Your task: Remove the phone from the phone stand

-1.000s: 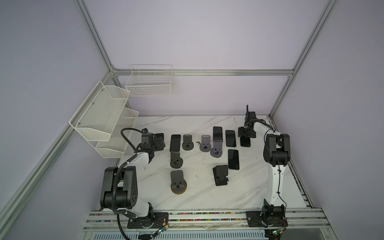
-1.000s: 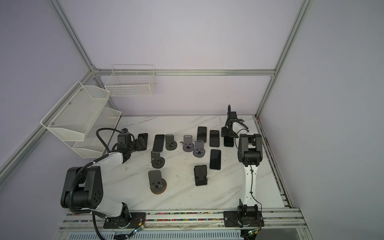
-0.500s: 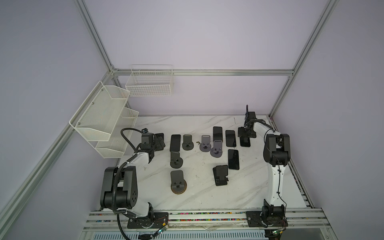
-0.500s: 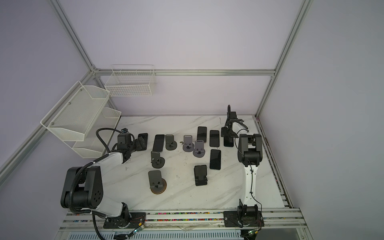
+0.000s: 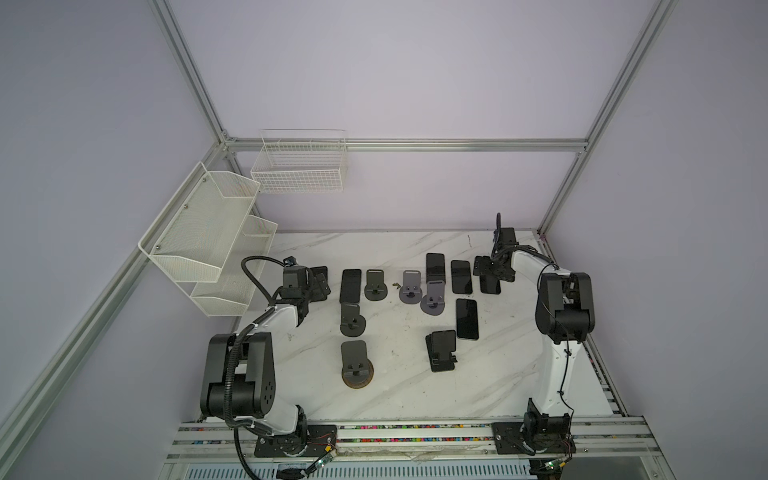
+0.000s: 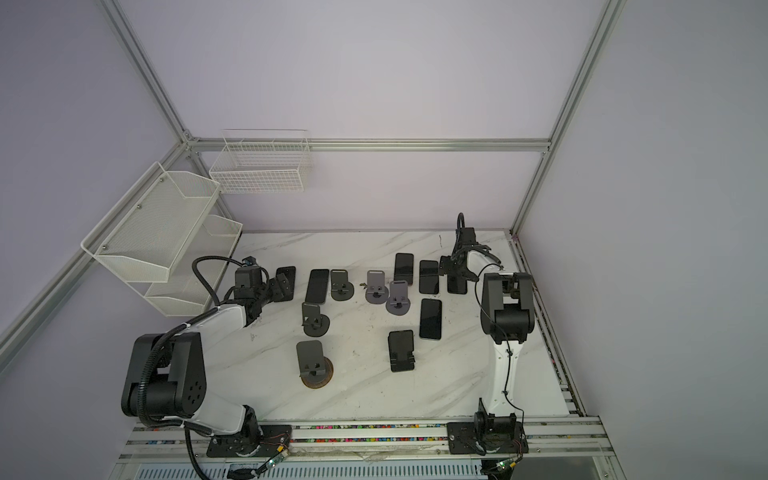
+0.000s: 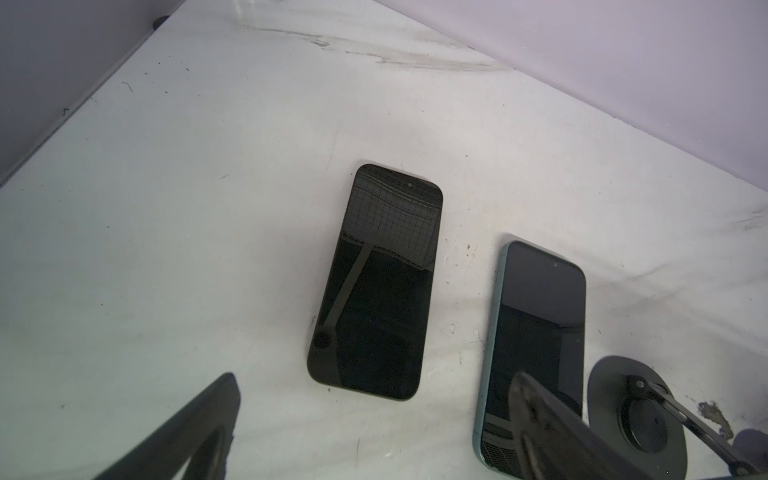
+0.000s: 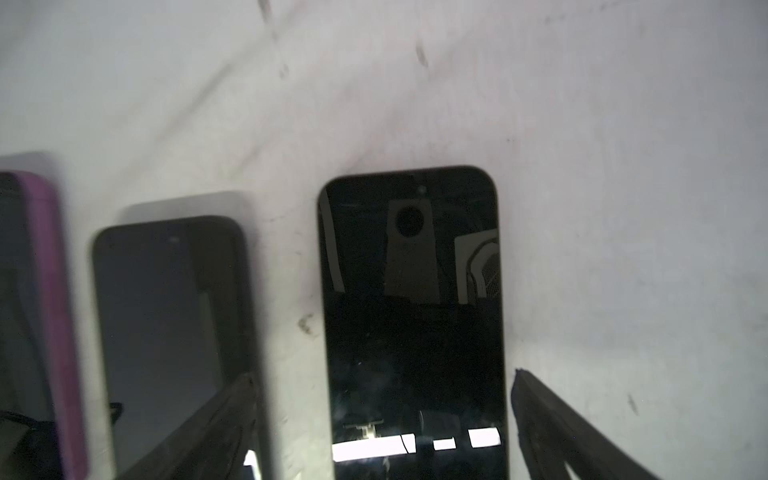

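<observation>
Table (image 5: 415,399): white marble, carrying phones and stands in both top views

Phone (image 8: 411,291): black, screen up, lying flat on the table at the right end of the back row, on no stand

Right fingers (image 8: 552,428): apart, one on each side of the phone's near end and low over it; a strip of table shows between each finger and the phone, so nothing is gripped

Dark phone (image 8: 166,332): flat, just beside the phone

Purple phone (image 8: 54,311): next along, cut by the frame edge; flat or propped cannot be told

Left fingers (image 7: 199,424): apart, holding nothing, at the left end of the row

Black phone (image 7: 374,282): flat, screen up, ahead of the left fingers and clear of them

Teal phone (image 7: 536,324): flat beside the black phone, partly behind one left finger

Round stand (image 7: 636,415): just beside the teal phone

Grey stands (image 5: 411,286): two, mid-table, close together

Loose phone (image 5: 466,319): flat, nearer the front than the back row

Folding stand (image 5: 442,351): black, just in front of the loose phone

Wire racks (image 5: 199,232): white, on the left wall
</observation>
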Robot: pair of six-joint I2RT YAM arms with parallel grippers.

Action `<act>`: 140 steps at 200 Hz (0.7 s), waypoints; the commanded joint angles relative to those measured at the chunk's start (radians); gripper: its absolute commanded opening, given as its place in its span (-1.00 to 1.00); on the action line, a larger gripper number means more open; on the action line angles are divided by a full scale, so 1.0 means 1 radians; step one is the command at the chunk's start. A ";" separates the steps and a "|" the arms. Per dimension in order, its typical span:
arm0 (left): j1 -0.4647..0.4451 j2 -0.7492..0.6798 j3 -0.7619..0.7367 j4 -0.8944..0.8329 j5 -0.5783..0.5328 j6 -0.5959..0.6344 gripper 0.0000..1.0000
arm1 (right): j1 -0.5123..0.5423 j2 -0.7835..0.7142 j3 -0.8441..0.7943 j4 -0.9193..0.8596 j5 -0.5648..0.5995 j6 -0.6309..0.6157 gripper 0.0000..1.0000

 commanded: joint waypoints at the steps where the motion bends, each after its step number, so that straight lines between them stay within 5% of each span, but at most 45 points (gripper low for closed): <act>1: 0.011 0.000 -0.003 0.032 0.036 0.016 0.99 | 0.007 -0.207 -0.055 0.219 0.022 0.103 0.95; 76: 0.012 -0.051 -0.060 0.088 0.009 0.001 0.99 | 0.039 -0.783 -0.733 0.953 0.262 0.138 0.95; 99: 0.011 -0.073 -0.091 0.134 -0.002 -0.004 0.99 | 0.039 -0.823 -0.881 1.115 0.333 0.133 0.95; 140: 0.011 -0.089 -0.113 0.162 -0.013 -0.012 0.99 | 0.038 -0.723 -1.094 1.461 0.219 -0.170 0.95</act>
